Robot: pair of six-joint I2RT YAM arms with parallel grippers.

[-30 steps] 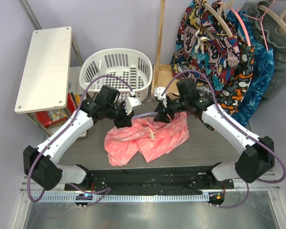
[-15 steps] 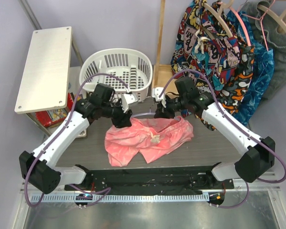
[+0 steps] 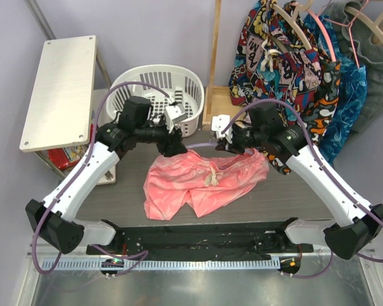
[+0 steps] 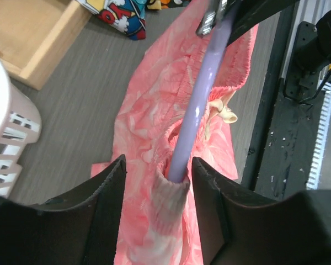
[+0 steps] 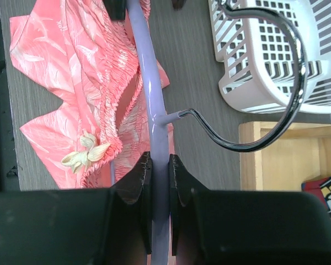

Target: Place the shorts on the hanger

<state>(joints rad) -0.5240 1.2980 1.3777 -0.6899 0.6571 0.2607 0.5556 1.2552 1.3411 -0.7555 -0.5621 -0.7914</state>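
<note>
Since the earlier frame the left arm has reached further toward the far side of the worktop (image 3: 124, 191). The left gripper (image 3: 173, 147) now sits just in front of the basket (image 3: 131, 89), the right gripper (image 3: 222, 145) has shifted to the right, and the shorts (image 3: 201, 182) lie spread wider than before.

1. Worktop: grey, wood-grained. It carries the shorts near its middle.
2. Shorts: coral-pink with a paler mottled print. The waistband faces the far edge and is gathered along the hanger (image 5: 149, 83). Both legs point toward the near edge, the left leg reaching furthest.
3. Basket: white, with slotted walls, standing at the far edge of the worktop. It is apart from the shorts.
4. Hanger: a thin, pale lavender bar spanning between the two grippers along the far edge of the shorts. In the left wrist view its end is inside the waistband, with fabric bunched over the tip. The chrome hook (image 5: 301, 83) leaves the middle of the bar and curves toward the basket side.
5. Right gripper: fingers (image 5: 133, 182) clamped on the bare bar, just beside the hook stem.
6. Left gripper: fingers (image 4: 107, 193) spread wide. The fabric-covered bar end lies between them with a gap on each side.
7. Drawstring (image 5: 87, 153): a pale knot resting on the front of the shorts, just below the waistband, near the centre.
</note>
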